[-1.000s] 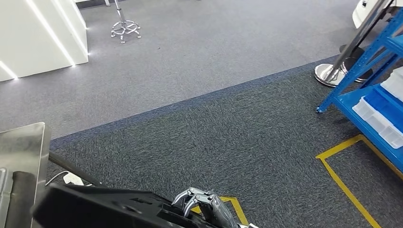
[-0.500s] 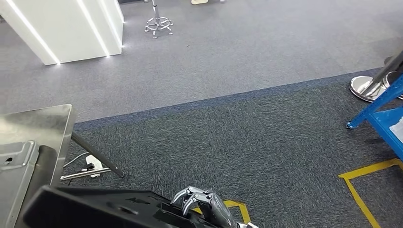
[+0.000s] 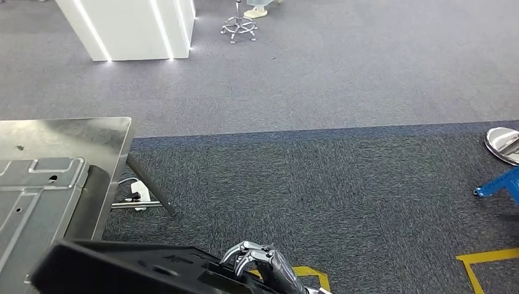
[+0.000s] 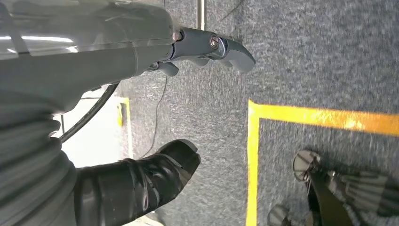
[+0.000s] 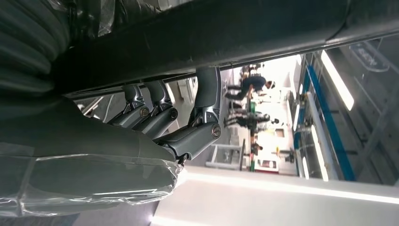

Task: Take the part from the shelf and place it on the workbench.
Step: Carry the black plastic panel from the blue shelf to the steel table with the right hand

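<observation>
Now, part (image 3: pixel 128 269): we carry this black piece at the lower left of the head frame.
Right hand (image 3: pixel 260 260): our fingers (image 5: pixel 207 127) are curled over the part's edge, grasping it.
Left hand (image 4: pixel 141 117): fingers apart, nothing between them.
Workbench (image 3: pixel 92 131): steel, at the left edge, near the part; a metal panel (image 3: pixel 33 196) lies on it.
Obstacles: bench leg (image 3: pixel 150 193), power strip (image 3: pixel 139 193), blue shelf foot (image 3: pixel 499 184) at far right.
Room: open carpet (image 3: pixel 343 177) centre and right.
</observation>
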